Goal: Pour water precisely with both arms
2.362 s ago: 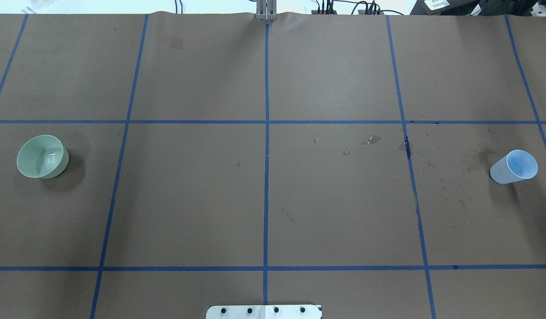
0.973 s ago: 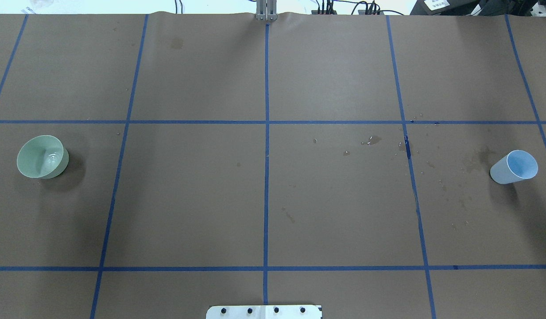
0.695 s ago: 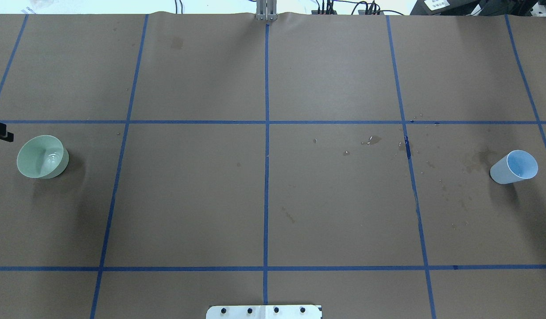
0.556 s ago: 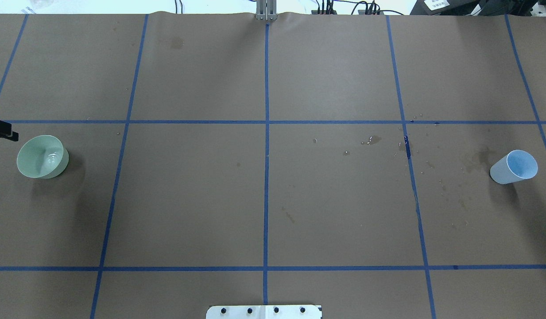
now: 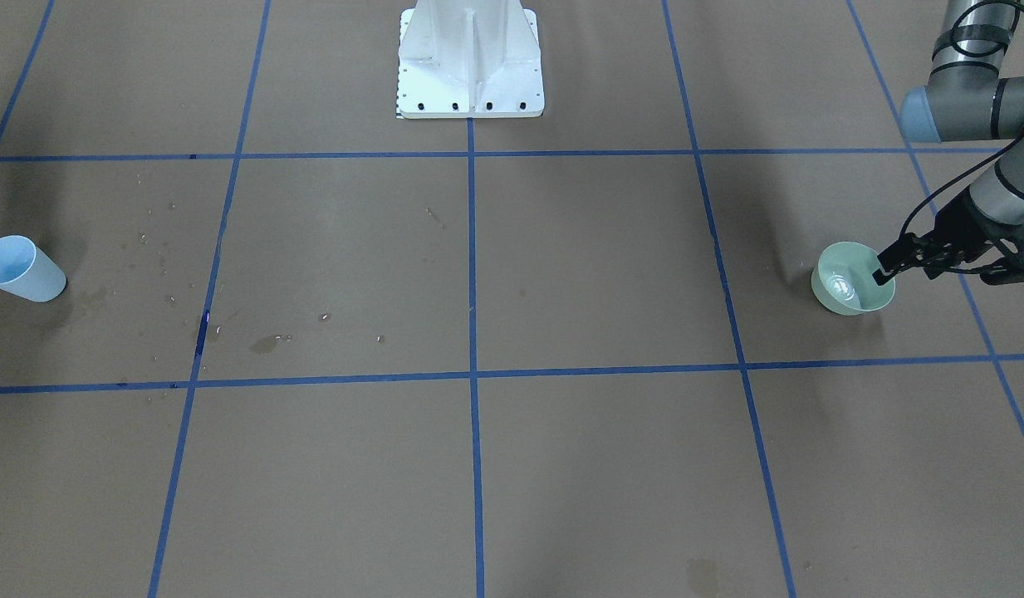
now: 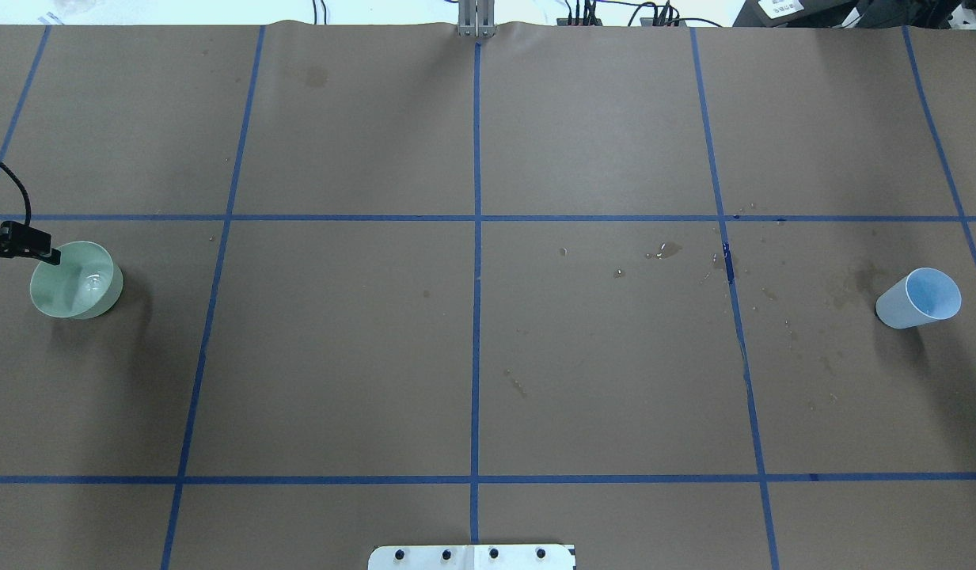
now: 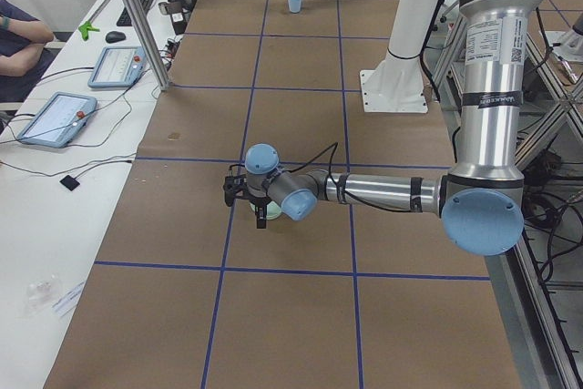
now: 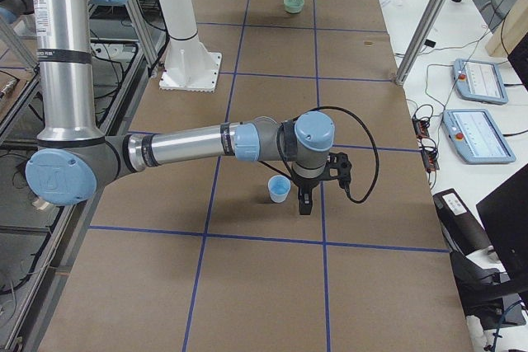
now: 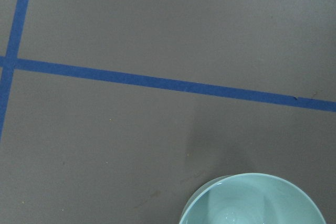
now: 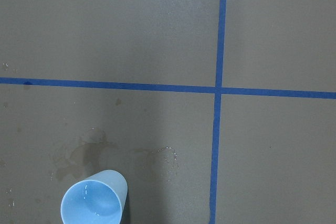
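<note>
brown paper [image 6: 598, 127]: laid over the whole table and ruled into squares by blue tape [image 6: 476, 317].
green bowl [image 6: 51, 291]: set upright at the robot's left end of the table, in the middle row of squares.
water [image 6: 94, 279]: held in the bottom of the green bowl, shown only by small bright glints; a faint wet glint is also seen inside the blue cup in the right wrist view.
drops [image 6: 663, 252]: scattered with damp stains on the paper, in the half of the table nearer the blue cup.
blue cup [image 6: 898, 311]: set upright at the robot's right end, well apart from the bowl.
left arm [image 7: 383, 193]: held low and level above the table, reaching to the bowl.
left gripper [image 5: 887, 267]: pointed down, with one black fingertip placed at the bowl's rim on the table-end side; contact cannot be judged, and the jaws are wide open.
right arm [image 8: 190, 142]: held low and level, reaching to the cup.
right gripper [image 8: 304, 200]: pointed down just beside the cup, towards the table's end; the state of the jaws cannot be told.
white pedestal [image 5: 470, 58]: bolted at the middle of the robot's edge of the table.
</note>
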`<state>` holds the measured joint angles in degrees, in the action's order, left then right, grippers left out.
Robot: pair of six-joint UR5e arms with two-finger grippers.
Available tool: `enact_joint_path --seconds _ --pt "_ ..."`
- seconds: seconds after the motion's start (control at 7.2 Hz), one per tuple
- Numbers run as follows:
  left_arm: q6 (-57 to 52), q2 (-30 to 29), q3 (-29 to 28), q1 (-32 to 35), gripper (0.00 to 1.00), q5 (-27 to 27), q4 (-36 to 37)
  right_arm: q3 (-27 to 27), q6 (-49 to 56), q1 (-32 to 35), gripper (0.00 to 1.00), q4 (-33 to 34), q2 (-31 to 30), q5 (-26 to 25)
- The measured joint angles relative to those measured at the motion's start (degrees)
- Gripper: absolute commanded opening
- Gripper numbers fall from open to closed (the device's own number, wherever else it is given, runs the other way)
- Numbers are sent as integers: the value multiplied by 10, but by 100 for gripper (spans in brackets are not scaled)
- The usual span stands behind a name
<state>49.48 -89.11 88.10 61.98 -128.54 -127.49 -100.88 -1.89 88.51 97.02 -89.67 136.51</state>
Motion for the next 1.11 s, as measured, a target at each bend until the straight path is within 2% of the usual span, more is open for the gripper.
enact_joint_path --seconds 0.28,0.42,0.56,0.69,0.97,1.11 --pt "0 -1 -3 -23 98 0 -1 0 1 0 99 1 0 1" --pt "0 -1 -4 -28 82 0 -1 0 1 0 99 2 0 1" --pt "0 -1 -5 -31 60 0 -2 0 1 0 99 2 0 1" --pt "0 -1 -5 -31 45 0 -2 0 0 0 99 2 0 2" --pt "1 0 -7 -32 34 0 -2 0 0 -1 99 2 1 2" --pt "0 1 -8 -32 25 0 -2 0 0 -2 99 2 1 2"
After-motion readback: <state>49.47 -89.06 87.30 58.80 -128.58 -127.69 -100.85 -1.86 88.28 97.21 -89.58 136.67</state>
